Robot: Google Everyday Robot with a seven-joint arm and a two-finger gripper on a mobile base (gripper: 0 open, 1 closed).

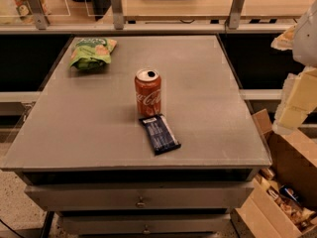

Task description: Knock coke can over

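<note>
The coke can (147,92) stands upright near the middle of the grey table (74,133). It is red-orange with white script and a silver top with a dark opening. My gripper (292,108) hangs at the right edge of the view, beyond the table's right side and well apart from the can. It appears as pale cream blocks below a white arm part (307,33). Nothing is seen in it.
A flat dark-blue snack bar wrapper (159,133) lies just in front of the can, touching or nearly touching it. A green chip bag (91,52) lies at the back left. An open cardboard box (282,192) with packets stands on the floor at the right. Drawers sit under the tabletop.
</note>
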